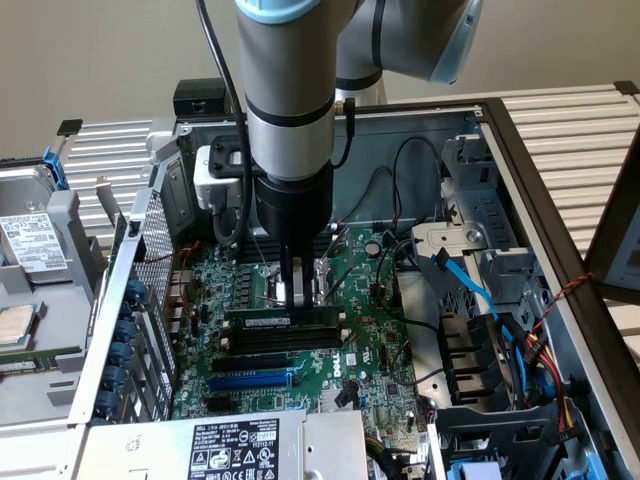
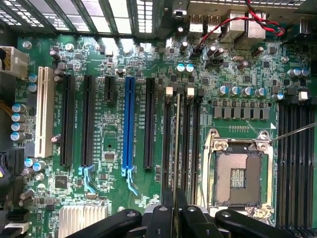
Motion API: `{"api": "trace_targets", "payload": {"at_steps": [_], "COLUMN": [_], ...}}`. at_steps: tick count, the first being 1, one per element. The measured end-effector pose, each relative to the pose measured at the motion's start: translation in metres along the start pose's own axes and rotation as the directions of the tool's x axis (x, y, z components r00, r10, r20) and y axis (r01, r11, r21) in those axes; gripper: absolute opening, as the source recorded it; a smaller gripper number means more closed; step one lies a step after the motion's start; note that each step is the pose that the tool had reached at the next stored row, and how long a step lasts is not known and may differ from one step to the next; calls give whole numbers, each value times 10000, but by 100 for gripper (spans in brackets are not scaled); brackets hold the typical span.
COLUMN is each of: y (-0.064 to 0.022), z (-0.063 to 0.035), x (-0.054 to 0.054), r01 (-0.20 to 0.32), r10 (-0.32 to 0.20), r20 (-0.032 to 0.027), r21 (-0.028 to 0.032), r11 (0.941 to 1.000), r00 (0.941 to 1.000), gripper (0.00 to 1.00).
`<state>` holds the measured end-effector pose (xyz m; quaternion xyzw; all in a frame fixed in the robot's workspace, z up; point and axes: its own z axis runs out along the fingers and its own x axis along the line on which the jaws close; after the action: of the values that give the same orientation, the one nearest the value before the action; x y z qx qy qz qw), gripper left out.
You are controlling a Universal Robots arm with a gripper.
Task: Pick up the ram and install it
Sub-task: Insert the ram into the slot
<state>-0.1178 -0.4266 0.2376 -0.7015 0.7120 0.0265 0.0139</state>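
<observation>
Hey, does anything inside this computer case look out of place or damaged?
Nothing looks spilled or broken. The ram, held in the jaws, runs parallel to the memory slots. One oddity: the CPU socket is bare, with no processor in it.

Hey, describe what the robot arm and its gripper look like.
The arm is a silver-grey tube with light-blue joint caps and a black wrist section. A black cable runs down it, past a white box. The gripper is black with slim fingers.

The long dark-green ram stick (image 2: pixel 177 144) shows its broad face, its chips visible, one end lost inside the clamped black gripper (image 2: pixel 174 212). The grey robot arm (image 1: pixel 290 120) covers part of the green motherboard's (image 1: pixel 372 335) edge; the white sticker's (image 1: pixel 235 447) print seems too small to read.
</observation>
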Motion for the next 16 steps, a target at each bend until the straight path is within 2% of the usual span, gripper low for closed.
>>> {"api": "trace_targets", "payload": {"at_steps": [3,7,8,12,16], "y": [0,-1,-1,1,0], "z": [22,37,37,39,40], "x": [4,5,6,1,-21], "r01": [20,81,117,147,155], "r10": [-20,-81,-117,-147,-155], "r20": [-22,-139,-153,-183,-185], "r21": [-1,-1,-3,-3,-3], "r11": [10000,10000,9999,9999,9999], "r00": [10000,9999,9998,9997,9997], "gripper": [14,14,14,14,14]}}
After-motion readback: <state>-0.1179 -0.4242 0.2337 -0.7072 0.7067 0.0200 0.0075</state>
